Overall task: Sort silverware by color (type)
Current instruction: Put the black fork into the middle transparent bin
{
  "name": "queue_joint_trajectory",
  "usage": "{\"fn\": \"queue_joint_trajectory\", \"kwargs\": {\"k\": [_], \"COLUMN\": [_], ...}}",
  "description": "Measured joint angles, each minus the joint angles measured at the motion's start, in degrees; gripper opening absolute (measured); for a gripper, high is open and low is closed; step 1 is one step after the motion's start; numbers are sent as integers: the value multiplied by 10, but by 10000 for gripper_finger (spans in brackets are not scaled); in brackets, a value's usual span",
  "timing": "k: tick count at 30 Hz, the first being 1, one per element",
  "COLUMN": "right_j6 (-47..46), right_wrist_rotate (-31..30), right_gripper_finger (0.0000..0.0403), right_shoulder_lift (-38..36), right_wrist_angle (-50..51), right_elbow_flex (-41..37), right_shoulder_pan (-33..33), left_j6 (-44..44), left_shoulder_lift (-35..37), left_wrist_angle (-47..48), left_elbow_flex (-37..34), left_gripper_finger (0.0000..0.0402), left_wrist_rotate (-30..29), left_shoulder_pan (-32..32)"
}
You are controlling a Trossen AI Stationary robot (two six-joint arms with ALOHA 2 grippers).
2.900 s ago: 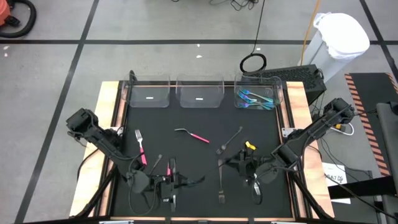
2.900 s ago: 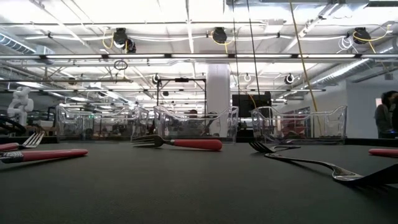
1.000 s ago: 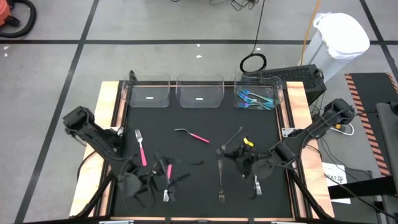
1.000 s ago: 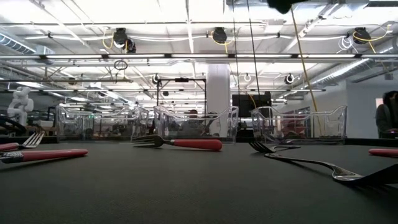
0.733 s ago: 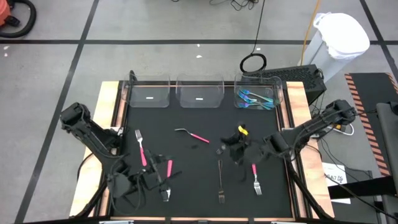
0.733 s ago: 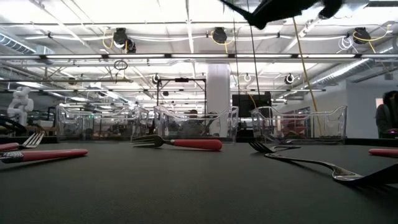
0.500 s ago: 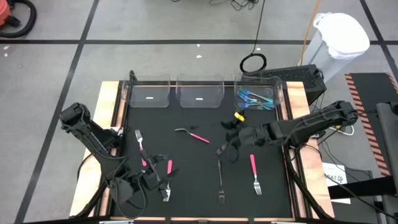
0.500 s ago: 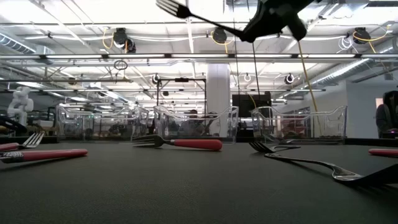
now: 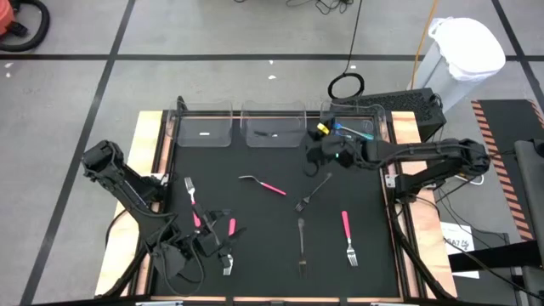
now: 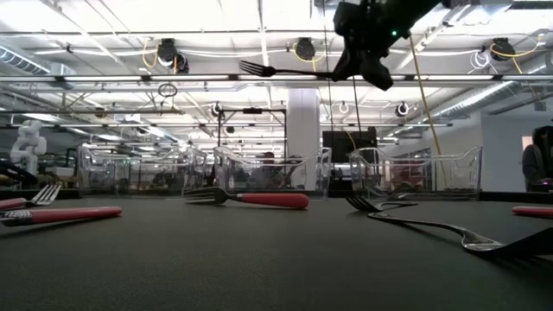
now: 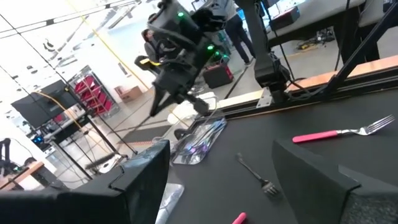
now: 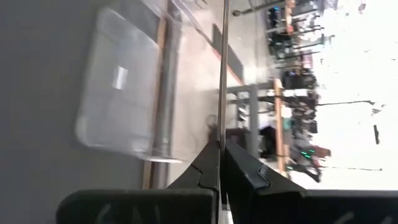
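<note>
Right end effector (image 9: pixel 319 146) now over middle bin (image 9: pixel 274 127) | clamped on black fork (image 10: pixel 281 71) | release when tines clear the rim

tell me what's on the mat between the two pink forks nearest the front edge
A black fork lies between the left pink fork and the right pink fork, seen in the high view.

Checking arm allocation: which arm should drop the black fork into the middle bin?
Right. The right gripper is shut on the black fork, held in the air by the middle bin, its head already over it. The left gripper is open, at the table's near edge beside a pink fork.
</note>
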State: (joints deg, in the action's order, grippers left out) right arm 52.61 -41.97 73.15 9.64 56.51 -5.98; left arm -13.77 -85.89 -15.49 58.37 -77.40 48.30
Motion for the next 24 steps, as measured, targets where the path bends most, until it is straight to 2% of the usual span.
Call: {"fn": "queue_joint_trajectory", "kwargs": {"k": [7, 12, 19, 24], "right_j6": [71, 96, 132, 152], "right_wrist_rotate": [3, 16, 18, 35], "right_gripper_finger": [3, 3, 4, 4], "right_shoulder_lift": [23, 68, 147, 181], "right_wrist_angle": [-46, -51, -93, -149], "right_elbow_flex": [0, 0, 0, 0], "right_shoulder_pan": [-70, -113, -152, -172], "left_j6": [45, 91, 147, 191], "left_shoulder_lift": [0, 0, 0, 0], "left_wrist_angle": [28, 66, 101, 141], "left_elbow_flex": [0, 0, 0, 0], "left_gripper_finger": [283, 283, 283, 283], "left_wrist_rotate": [15, 62, 159, 190], "left_shoulder_pan": [-23, -40, -64, -79]}}
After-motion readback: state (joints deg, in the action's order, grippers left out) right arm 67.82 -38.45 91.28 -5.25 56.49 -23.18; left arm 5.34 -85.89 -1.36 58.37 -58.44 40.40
